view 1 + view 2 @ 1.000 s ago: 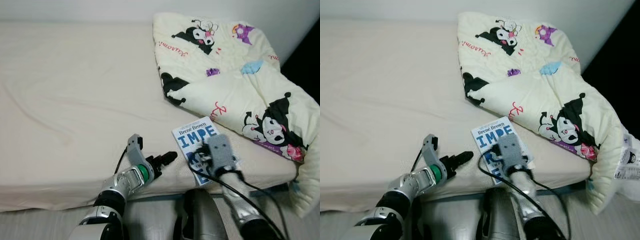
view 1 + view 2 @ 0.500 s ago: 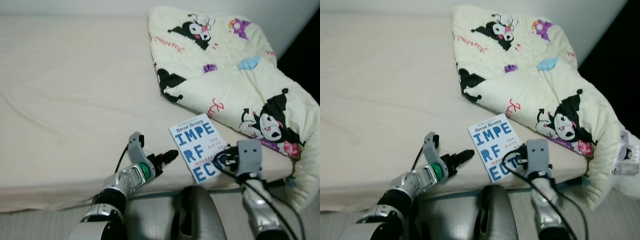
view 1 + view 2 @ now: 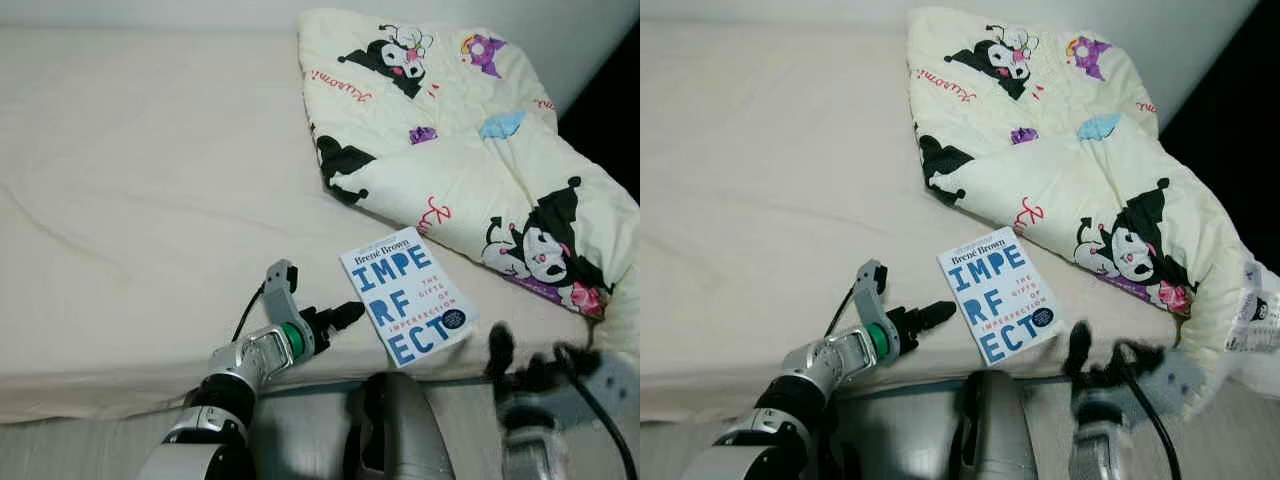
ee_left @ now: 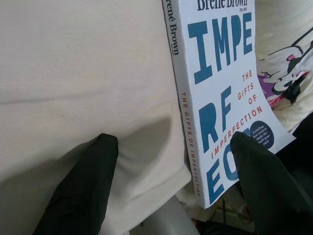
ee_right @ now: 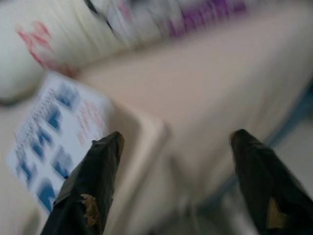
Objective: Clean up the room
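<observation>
Left wrist view: white book (image 4: 220, 83) with blue letters lies flat before the wide-spread left end effector (image 4: 173, 183).

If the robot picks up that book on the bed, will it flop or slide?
The book looks like a thin paperback, so it would probably bend a little if held by one corner. Its cover seems smooth, so it may slide on the soft sheet when pushed. Lying flat near the bed's edge, it won't roll, though a shove could tip it off.
</observation>
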`<state>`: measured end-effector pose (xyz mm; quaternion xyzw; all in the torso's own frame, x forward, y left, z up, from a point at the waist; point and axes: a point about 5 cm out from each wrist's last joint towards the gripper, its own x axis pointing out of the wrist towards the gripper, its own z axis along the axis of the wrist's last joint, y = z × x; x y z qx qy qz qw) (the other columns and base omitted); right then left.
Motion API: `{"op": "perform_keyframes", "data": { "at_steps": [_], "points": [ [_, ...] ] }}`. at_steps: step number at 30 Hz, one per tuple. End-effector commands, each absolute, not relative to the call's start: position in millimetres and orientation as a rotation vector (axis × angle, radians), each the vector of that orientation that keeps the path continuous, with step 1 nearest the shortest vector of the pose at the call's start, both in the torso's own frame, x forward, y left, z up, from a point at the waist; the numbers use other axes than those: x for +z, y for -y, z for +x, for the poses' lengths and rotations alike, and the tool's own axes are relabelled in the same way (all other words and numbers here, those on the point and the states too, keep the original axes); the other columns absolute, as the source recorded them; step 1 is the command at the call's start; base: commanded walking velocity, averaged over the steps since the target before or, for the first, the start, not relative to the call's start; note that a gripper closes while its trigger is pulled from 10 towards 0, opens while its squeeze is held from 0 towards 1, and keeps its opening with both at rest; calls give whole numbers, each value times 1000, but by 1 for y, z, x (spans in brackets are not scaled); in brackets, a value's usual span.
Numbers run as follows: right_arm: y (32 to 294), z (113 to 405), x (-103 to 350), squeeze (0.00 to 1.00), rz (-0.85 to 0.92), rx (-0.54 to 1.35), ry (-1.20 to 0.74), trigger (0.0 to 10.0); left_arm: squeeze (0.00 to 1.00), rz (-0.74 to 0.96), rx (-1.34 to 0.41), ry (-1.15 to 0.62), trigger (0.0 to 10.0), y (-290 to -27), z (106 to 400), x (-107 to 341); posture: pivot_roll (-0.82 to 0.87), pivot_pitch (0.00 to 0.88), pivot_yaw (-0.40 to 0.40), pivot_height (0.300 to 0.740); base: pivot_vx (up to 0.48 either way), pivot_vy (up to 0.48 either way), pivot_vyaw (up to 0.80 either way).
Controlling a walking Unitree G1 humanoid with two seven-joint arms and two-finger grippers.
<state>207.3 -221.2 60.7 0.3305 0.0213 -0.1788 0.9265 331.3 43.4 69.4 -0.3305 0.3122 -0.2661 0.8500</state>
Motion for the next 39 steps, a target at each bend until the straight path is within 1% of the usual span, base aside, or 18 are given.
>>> {"op": "perform_keyframes", "data": {
  "at_steps": [1,2,3,6,10,14,16,17,18,19,25,27,29,31,33,34,37,39],
  "points": [
    [224,202,54,1000,719,-370,-74,10000,0,-699,-590,-722,10000,-30,321,60,-176,241,10,587,0,0,0],
    [223,207,35,1000,811,-253,-147,10000,0,-699,-604,-710,10000,-29,322,65,-162,237,22,587,0,0,0],
    [221,211,31,1000,842,-205,-172,10000,0,-701,-609,-704,10000,-30,323,67,-162,237,22,587,0,0,0],
    [225,223,24,1000,828,-172,-206,10000,0,-704,-610,-677,10000,-35,326,72,-144,236,19,587,0,0,0],
    [221,238,33,1000,806,29,-160,10000,0,-717,-592,-636,10000,-48,330,79,-122,237,16,587,0,0,0],
    [218,244,32,1000,812,111,-172,10000,0,-719,-577,-620,10000,-56,331,81,-91,243,14,587,0,0,0],
    [208,247,36,980,871,227,-168,10000,0,-716,-567,-612,10000,-61,330,82,-71,247,8,587,0,0,0],
    [206,248,37,373,885,260,-165,10000,0,-714,-562,-612,10000,-62,329,82,-67,250,12,587,0,0,0],
    [206,248,37,373,885,260,-165,10000,0,-714,-562,-612,10000,-62,329,82,-67,250,12,587,0,0,0],
    [203,253,36,0,928,289,-173,10000,0,-715,-559,-615,10000,-62,327,81,-67,250,12,587,0,0,0],
    [201,260,26,0,970,238,-221,10000,0,-713,-568,-617,10000,-59,326,83,-61,253,17,587,0,0,0],
    [210,263,12,0,971,97,-284,10000,0,-705,-572,-610,10000,-59,327,86,-53,252,18,587,0,0,0],
    [210,263,12,0,971,97,-284,10000,0,-705,-572,-610,10000,-59,327,86,-53,252,18,587,0,0,0],
    [218,252,1,0,917,28,-320,10000,0,-701,-568,-602,10000,-62,328,88,-52,245,15,587,0,0,0],
    [212,235,-8,0,635,131,-420,10000,0,-701,-557,-605,10000,-66,328,87,-69,256,26,587,0,0,0],
    [212,235,-8,0,635,131,-420,10000,0,-701,-557,-605,10000,-66,328,87,-69,256,26,587,0,0,0],
    [199,235,-7,0,343,299,-487,10000,0,-694,-560,-616,10000,-64,326,85,-78,252,28,587,0,0,0],
    [194,241,-3,0,235,376,-502,10000,0,-692,-567,-618,10000,-61,325,86,-77,247,25,587,0,0,0]
  ]
}}
